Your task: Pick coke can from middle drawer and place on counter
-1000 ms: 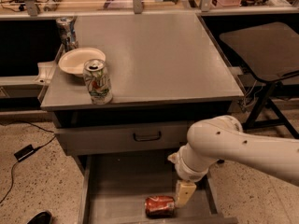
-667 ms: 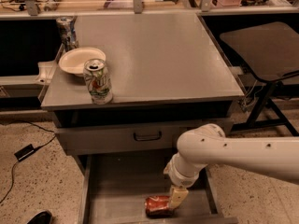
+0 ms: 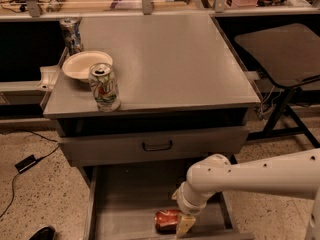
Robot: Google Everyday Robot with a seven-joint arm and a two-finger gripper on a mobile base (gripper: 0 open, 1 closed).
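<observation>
Red coke can (image 3: 166, 220) (toppled) abuts gripper (image 3: 183, 227) inside middle drawer (image 3: 125, 204).

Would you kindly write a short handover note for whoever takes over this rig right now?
Gripper: down inside the open middle drawer, right beside the right end of the coke can; whether it has a hold cannot be seen.
Coke can: lying on its side on the drawer floor, near the front.
Counter: its left side carries a white-and-green can, a plate and a silvery can.
Done: drawer open, gripper at the can.
Left: secure the can, lift it out, set it on the counter.
</observation>
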